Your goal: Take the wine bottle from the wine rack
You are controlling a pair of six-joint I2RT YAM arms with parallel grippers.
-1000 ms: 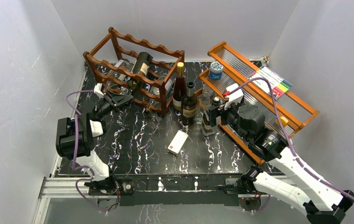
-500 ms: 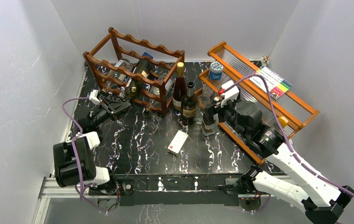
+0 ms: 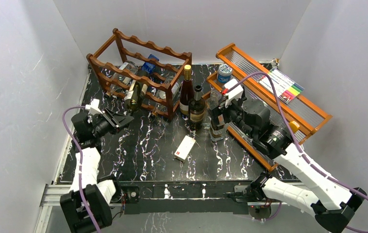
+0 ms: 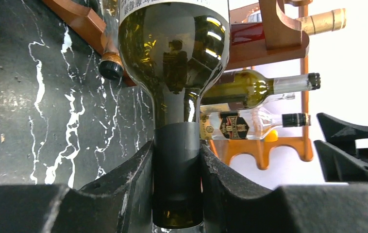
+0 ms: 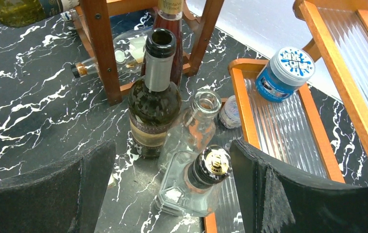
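The wine bottle (image 4: pixel 175 48) is being pinched at its neck by the left gripper (image 4: pixel 177 194), its body lying at the near side of the wine rack (image 3: pixel 172 54) — other bottles (image 4: pixel 250 87) are being cradled inside. The right gripper (image 5: pixel 172 162) is being held spread above standing bottles (image 5: pixel 154 104).

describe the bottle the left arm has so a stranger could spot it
Find the dark reddish-brown wine rack at the back left of the table. Tilting out of its front is a dark green wine bottle, neck pinched in the jaws of the left gripper. The other bottles lie in the rack or stand upright beside it.
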